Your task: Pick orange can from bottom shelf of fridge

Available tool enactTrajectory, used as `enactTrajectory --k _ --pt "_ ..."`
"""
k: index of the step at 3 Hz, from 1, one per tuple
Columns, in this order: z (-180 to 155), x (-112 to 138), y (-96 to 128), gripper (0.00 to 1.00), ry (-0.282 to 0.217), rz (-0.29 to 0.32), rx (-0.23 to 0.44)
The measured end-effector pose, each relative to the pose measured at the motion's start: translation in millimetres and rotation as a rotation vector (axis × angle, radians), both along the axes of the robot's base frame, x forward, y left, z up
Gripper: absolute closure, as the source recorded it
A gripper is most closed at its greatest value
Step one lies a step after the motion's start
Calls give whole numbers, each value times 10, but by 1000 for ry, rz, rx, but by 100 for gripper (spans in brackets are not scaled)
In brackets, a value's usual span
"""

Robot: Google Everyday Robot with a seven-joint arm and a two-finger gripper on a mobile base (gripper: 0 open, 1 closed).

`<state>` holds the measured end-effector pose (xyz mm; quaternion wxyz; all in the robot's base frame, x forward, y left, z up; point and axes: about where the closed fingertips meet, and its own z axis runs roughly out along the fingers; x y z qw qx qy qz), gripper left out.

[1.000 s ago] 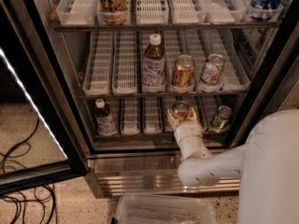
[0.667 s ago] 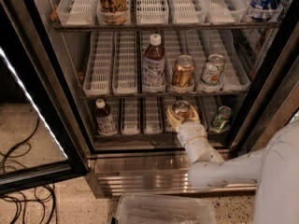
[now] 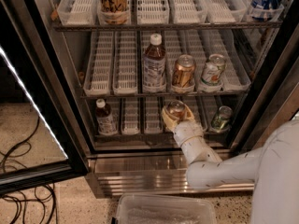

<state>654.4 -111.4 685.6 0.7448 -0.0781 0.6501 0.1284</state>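
No text is legible anywhere.

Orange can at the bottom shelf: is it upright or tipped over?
Upright. The orange can is held just off the bottom shelf, silver top facing up, with the gripper at it.

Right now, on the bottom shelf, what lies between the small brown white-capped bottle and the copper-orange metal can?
Camera view: two bare white slotted lane trays separate the brown bottle from the orange can, which sits within the gripper.
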Motion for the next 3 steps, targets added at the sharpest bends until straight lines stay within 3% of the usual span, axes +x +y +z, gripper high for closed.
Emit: enactTrajectory --k 1,2,3 --pt "1 -42 112 100 3 59 -1" --pt "21 -349 373 100 0 200 44" --pt "161 -795 694 100 -7 381 89"
